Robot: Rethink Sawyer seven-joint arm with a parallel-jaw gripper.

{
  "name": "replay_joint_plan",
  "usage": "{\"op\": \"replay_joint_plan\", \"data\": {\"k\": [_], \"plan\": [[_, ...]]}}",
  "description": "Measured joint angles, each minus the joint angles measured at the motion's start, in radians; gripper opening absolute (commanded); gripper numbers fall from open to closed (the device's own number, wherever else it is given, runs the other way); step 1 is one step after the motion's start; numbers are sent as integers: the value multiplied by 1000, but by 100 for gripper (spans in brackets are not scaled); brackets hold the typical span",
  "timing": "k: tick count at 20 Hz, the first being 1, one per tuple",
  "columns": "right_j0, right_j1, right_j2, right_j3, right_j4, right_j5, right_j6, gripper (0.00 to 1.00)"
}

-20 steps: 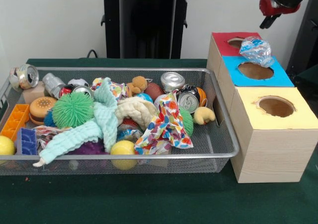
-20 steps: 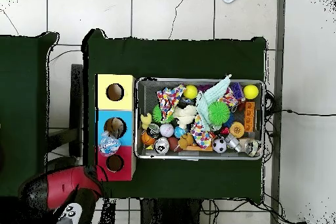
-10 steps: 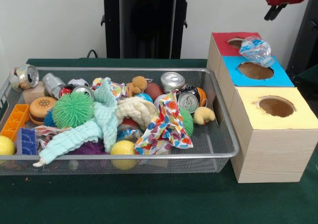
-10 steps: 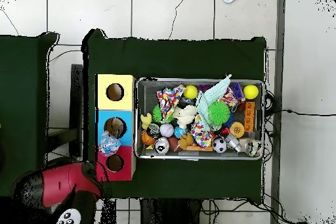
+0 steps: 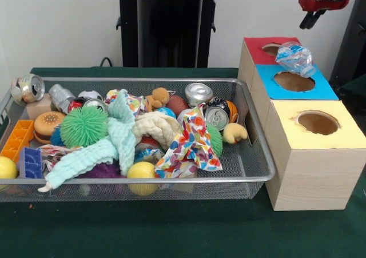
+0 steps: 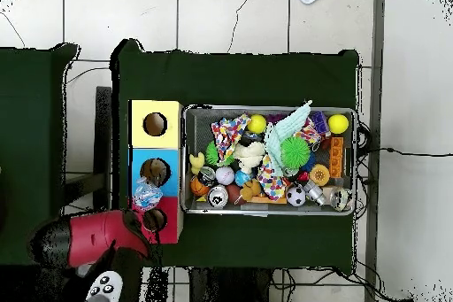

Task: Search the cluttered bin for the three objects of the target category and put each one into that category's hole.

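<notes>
A crushed plastic bottle (image 5: 294,58) lies on top of the boxes, straddling the seam between the red box (image 5: 251,43) and the blue box (image 5: 320,89), not down either hole; the overhead view shows it beside the blue box's hole (image 6: 154,172). The gripper (image 5: 309,19) hangs high above and behind the red box, well apart from the bottle, and its fingers are closed. The wire bin (image 5: 260,172) on the bench (image 5: 171,235) holds cans (image 5: 217,117), balls, cloths and toys. The step in hand looks like a drop that missed. The next move probably calls for coming back down on the bottle and nudging or regrasping it into its hole before searching the bin again.
</notes>
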Motion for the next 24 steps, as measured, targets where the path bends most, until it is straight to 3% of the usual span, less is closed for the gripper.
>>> {"op": "replay_joint_plan", "data": {"k": [24], "plan": [[-39,20,-19,-32,0,0,0,0]]}}
